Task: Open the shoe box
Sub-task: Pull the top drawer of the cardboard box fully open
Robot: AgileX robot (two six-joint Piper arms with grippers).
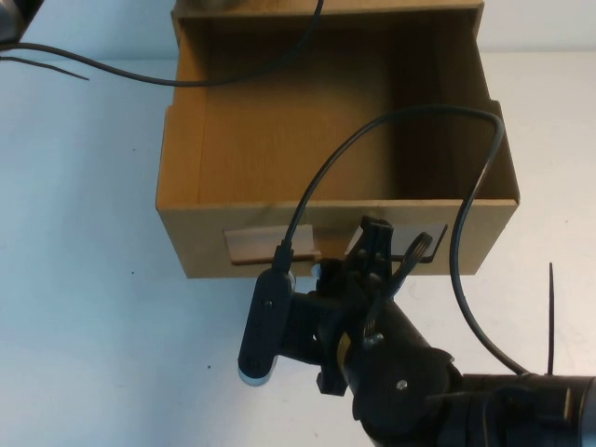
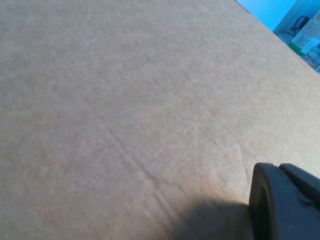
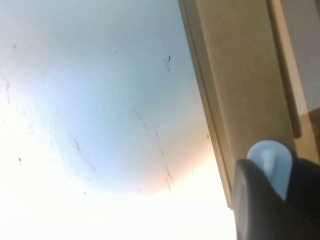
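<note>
The brown cardboard shoe box (image 1: 196, 237) is sitting open on the white tabletop (image 1: 84, 307), a little right of centre. I am seeing straight down into its bare interior. Its cardboard lid (image 1: 326, 7) is standing lifted along the far side, with only a strip of it showing.

Starting at the left, a thin black cable (image 1: 140, 73) is running in from the far left corner and crossing the box's far rim. The left end effector (image 2: 282, 202) is sitting close against a plain cardboard surface that is filling its wrist view. I cannot tell whether it is spread or pressed together.

Moving right, a pale, whitish rectangular label (image 1: 265, 247) is lying flat on the box's near wall. Just right of the label, the right end effector (image 1: 396, 240) is hovering at that near wall. Its two black fingers (image 1: 372, 233) are standing slightly spread, and I am seeing nothing pinched between them. In the right wrist view, one pale blue pad (image 3: 270, 160) is sitting beside the wall's lower edge.

A second black cable (image 1: 489, 149) is looping from the right arm over the box's near right corner.
</note>
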